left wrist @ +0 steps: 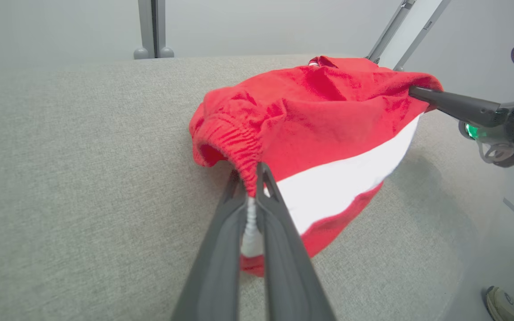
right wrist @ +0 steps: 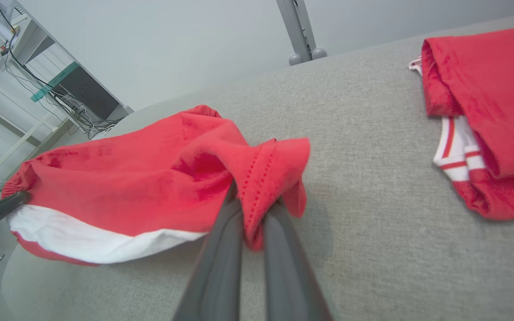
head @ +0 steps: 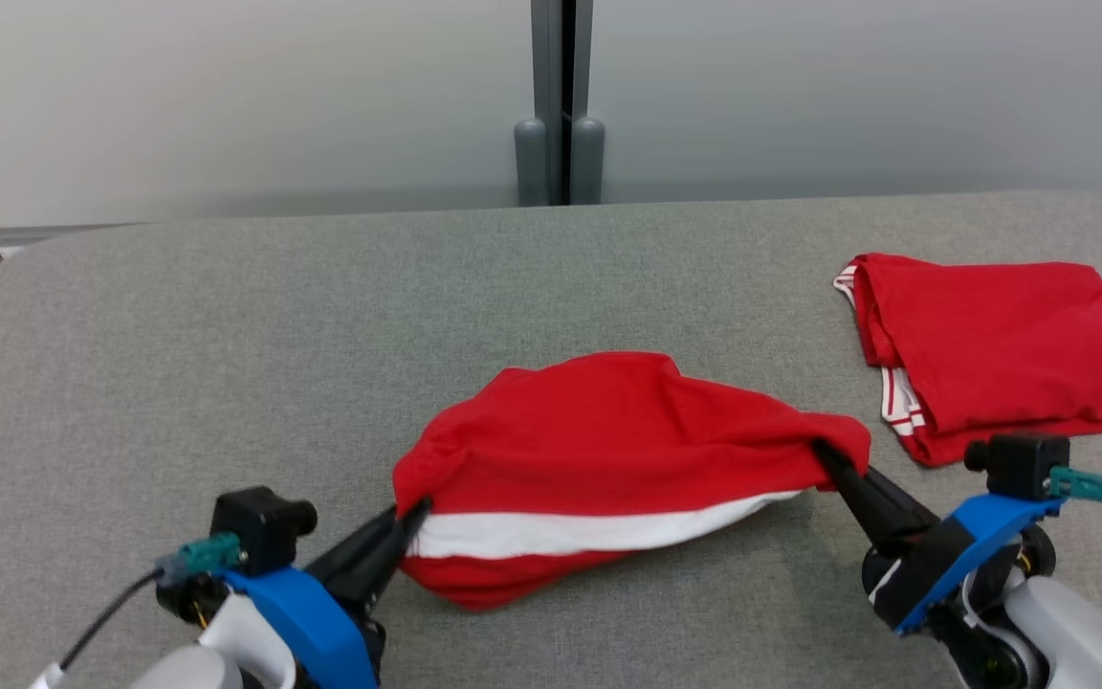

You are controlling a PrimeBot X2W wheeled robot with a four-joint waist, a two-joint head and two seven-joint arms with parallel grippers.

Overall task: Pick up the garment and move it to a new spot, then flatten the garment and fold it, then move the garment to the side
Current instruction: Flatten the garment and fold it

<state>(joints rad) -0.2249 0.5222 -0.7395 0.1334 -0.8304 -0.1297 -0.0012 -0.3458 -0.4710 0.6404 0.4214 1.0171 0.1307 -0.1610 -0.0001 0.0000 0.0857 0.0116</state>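
Observation:
A red garment (head: 608, 431) with a white stripe hangs stretched between my two grippers, lifted a little above the grey table (head: 226, 335). My left gripper (head: 414, 512) is shut on its left end, on the gathered elastic waistband (left wrist: 239, 142). My right gripper (head: 824, 455) is shut on its right end, where a stitched hem (right wrist: 261, 178) bunches over the fingers. In the left wrist view the garment (left wrist: 324, 129) bulges upward between my left gripper (left wrist: 250, 176) and the right one (left wrist: 413, 92). The right wrist view shows the garment (right wrist: 118, 178) sagging leftward from my right gripper (right wrist: 252, 200).
A second red garment (head: 1001, 349) with white trim lies folded at the table's right side, close behind my right gripper. A grey post (head: 561, 105) stands past the far edge. A shoe (left wrist: 504, 303) shows on the floor beside the table.

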